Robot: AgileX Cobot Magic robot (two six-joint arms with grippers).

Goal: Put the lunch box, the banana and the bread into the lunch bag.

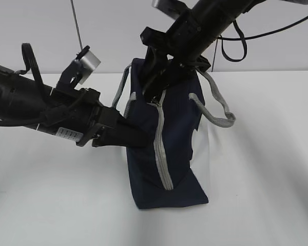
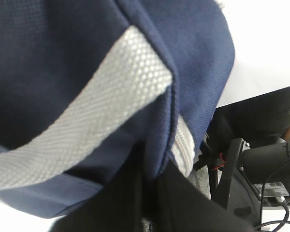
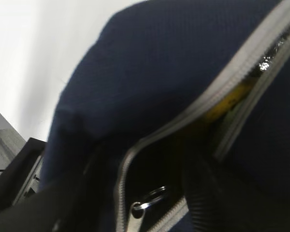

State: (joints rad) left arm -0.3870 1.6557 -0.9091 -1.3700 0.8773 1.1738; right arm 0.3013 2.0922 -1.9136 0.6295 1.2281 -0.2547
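One bag: lunch bag (image 1: 179,148), navy, standing at centre frame in the exterior view on the white table (image 1: 267,195); white side panel on its right face.
Two handles: grey webbing handles, one at the bag's upper left (image 1: 124,84), one looping off the upper right (image 1: 215,105).
One zipper: grey zipper (image 1: 160,148), running down the bag's front; in the right wrist view its upper part gapes.
One ring pull: metal ring pull (image 3: 152,199), lower centre of the right wrist view, hanging free.
One banana: banana (image 3: 227,101), a yellow sliver seen through the zipper gap, inside the bag.
Lunch box and bread: neither can be made out.
Two arms: left arm enters from the left edge, lying nearly level; right arm slants down from the upper right.
Left gripper: left gripper (image 1: 136,137), jaws together, pinching the bag's left edge by the handle base.
Right gripper: right gripper (image 1: 156,84), at the bag's top by the zipper; its jaws are apart, and they hold nothing visible.
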